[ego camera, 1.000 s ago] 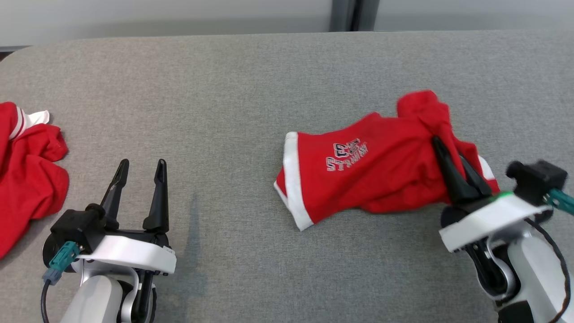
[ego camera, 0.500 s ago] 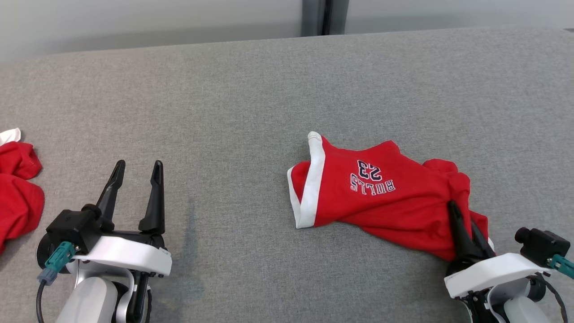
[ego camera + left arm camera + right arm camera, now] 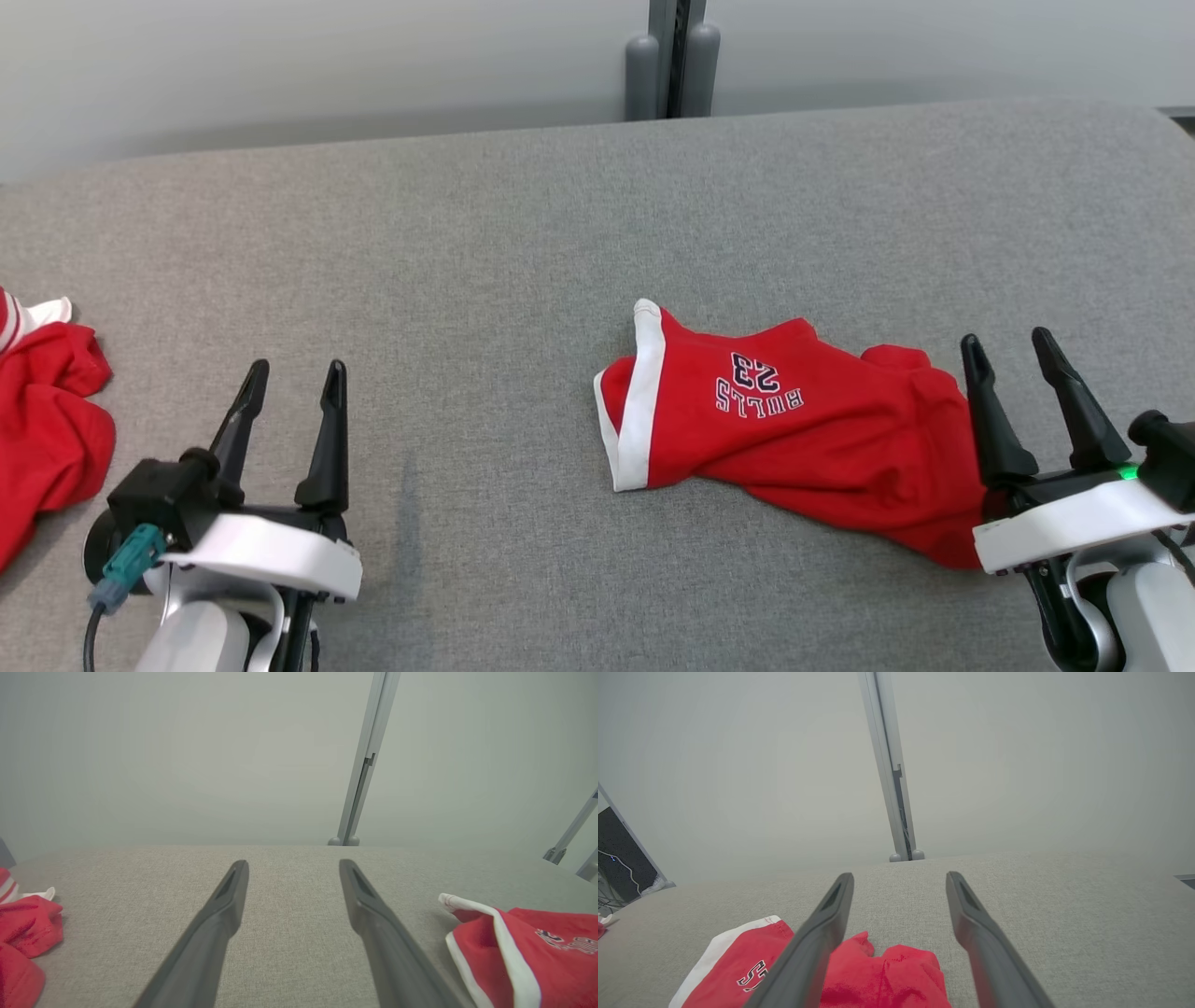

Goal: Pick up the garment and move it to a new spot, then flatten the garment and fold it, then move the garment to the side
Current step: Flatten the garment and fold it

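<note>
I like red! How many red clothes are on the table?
2. One garment, numbered 23, lies by the right claw. Another red heap lies at the left of the table, cut off by the picture's edge, so more may be hidden.

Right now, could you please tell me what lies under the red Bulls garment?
The red Bulls garment lies crumpled on the grey fabric surface, which shows around it. Anything beneath its folds is covered; the open right hand hides its near corner.
</note>
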